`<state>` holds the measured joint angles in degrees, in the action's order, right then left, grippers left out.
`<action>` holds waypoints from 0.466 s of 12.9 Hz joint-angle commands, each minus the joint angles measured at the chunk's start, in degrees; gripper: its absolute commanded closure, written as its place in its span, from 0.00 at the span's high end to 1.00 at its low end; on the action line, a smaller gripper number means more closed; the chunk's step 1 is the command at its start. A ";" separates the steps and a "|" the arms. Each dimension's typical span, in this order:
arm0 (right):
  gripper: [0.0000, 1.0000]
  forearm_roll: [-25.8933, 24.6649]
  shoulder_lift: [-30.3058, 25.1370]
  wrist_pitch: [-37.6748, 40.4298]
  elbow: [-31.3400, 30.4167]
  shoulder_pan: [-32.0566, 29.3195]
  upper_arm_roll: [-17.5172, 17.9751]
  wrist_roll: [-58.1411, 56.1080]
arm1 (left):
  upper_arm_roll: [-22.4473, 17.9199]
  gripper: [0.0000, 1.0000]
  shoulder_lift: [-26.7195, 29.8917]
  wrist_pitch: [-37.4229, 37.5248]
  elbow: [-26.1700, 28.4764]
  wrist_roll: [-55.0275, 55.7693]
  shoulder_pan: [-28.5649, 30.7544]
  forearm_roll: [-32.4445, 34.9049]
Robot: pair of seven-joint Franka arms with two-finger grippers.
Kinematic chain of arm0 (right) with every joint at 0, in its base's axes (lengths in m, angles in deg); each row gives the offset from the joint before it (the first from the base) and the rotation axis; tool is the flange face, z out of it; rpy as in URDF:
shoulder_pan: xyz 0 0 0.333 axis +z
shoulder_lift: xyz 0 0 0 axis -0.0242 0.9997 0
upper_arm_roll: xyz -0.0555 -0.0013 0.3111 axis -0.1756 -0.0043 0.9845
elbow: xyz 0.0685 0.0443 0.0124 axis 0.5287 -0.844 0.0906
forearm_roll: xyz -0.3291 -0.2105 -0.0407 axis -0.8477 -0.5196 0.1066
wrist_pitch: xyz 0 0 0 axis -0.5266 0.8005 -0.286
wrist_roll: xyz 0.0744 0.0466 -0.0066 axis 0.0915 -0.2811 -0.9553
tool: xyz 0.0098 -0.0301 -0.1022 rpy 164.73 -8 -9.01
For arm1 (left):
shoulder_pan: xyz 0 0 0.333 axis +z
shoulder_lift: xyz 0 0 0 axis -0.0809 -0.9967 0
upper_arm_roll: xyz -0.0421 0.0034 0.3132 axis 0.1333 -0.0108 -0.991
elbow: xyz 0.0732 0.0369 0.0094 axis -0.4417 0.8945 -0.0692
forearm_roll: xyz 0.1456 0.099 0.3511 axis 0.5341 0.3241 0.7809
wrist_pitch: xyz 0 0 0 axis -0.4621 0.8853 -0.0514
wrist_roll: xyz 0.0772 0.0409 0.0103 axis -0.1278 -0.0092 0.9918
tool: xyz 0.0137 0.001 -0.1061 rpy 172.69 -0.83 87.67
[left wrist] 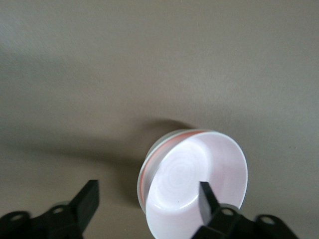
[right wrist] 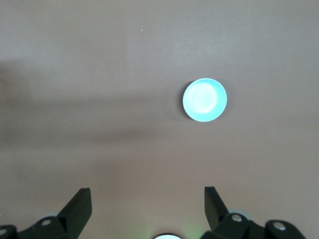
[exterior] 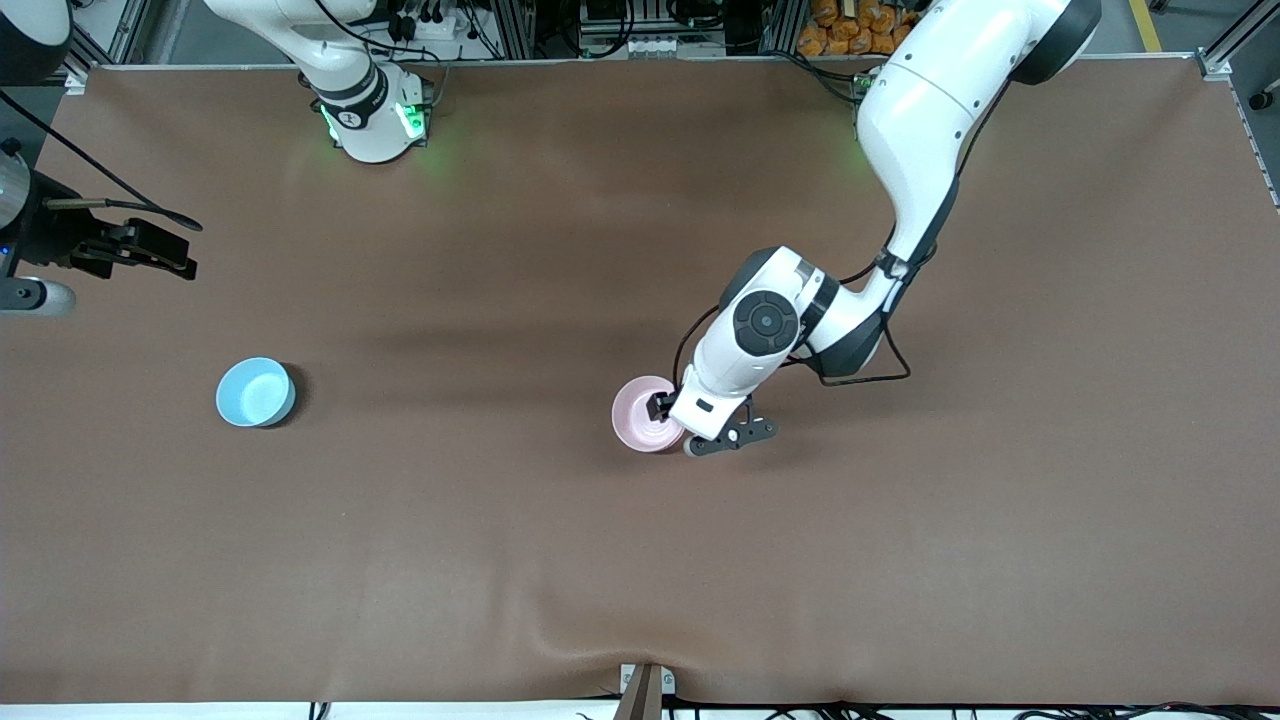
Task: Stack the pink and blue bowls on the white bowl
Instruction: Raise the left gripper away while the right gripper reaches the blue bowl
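The pale pink bowl (exterior: 643, 412) sits near the table's middle, tilted, inside a whitish rim that I take for the white bowl (left wrist: 145, 172). The white bowl is mostly hidden under it. My left gripper (exterior: 680, 428) is down at the pink bowl (left wrist: 199, 164) and open. One of its fingers (left wrist: 206, 198) is inside the bowl and the other stands outside, apart from the wall. The blue bowl (exterior: 255, 392) stands alone toward the right arm's end of the table. My right gripper (exterior: 160, 250) hangs high and open, away from the blue bowl (right wrist: 205, 99).
A brown cloth (exterior: 640, 560) covers the table. The right arm's base (exterior: 372, 120) with a green light stands at the table's back edge. A small clamp (exterior: 645, 690) sits at the edge nearest the front camera.
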<state>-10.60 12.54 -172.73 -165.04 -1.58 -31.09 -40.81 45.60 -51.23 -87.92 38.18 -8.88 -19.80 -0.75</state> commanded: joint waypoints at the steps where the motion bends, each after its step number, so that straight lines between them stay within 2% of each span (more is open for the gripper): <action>1: 1.00 -0.62 0.39 -4.28 -6.07 -1.65 -0.07 -0.11 | -1.62 1.00 4.25 4.19 0.15 0.85 0.01 0.51; 4: 1.00 -1.23 6.78 -11.49 -9.17 -6.03 -0.07 -0.98 | -3.81 1.00 9.52 9.02 0.06 0.50 0.62 1.12; 6: 1.00 -1.24 11.53 -15.53 -9.26 -8.86 -0.07 -6.86 | -4.17 1.00 13.30 13.24 -0.20 -0.20 3.24 2.00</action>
<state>-10.89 19.92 -185.80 -175.05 -7.73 -31.77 -43.99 41.72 -42.29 -78.66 37.06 -8.91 -18.57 -0.40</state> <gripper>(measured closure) 0.000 0.000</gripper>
